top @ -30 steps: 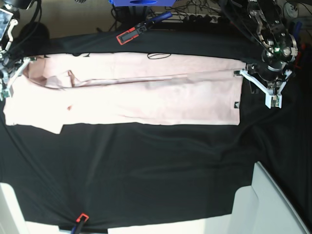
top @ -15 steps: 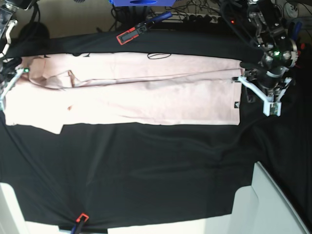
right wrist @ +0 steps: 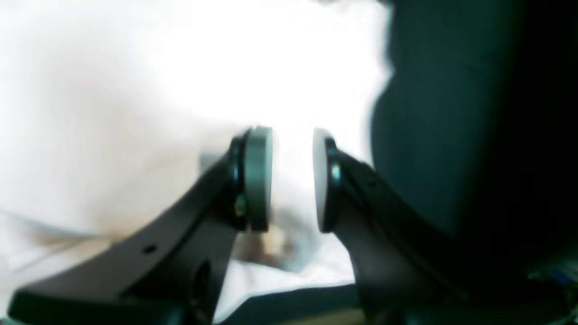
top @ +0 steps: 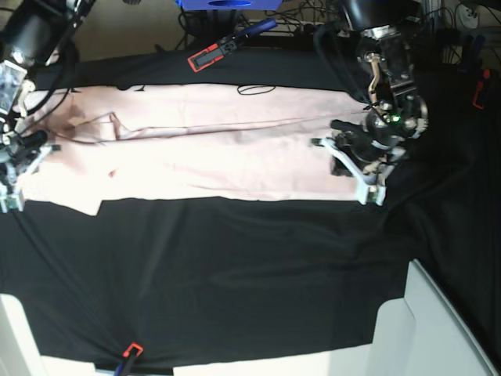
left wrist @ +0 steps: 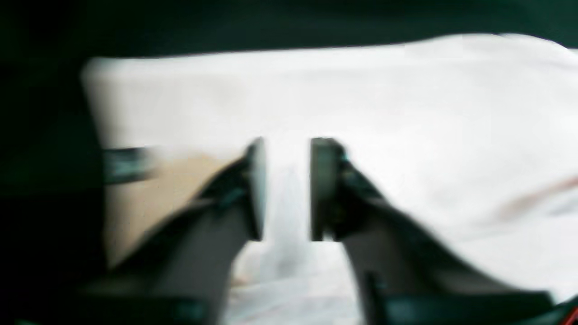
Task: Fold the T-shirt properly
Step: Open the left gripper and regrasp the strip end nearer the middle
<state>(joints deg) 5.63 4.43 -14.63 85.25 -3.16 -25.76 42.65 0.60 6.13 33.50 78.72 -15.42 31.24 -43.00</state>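
Your T-shirt (top: pixel 203 145) lies long along the far edge of the black tablecloth (top: pixel 235 266), its ends under the left gripper (top: pixel 356 176) and right gripper (top: pixel 12 184), both partly open above the cloth.

Base view overhead, wrist views close, all sharing T-shirt (top: pixel 211 145)
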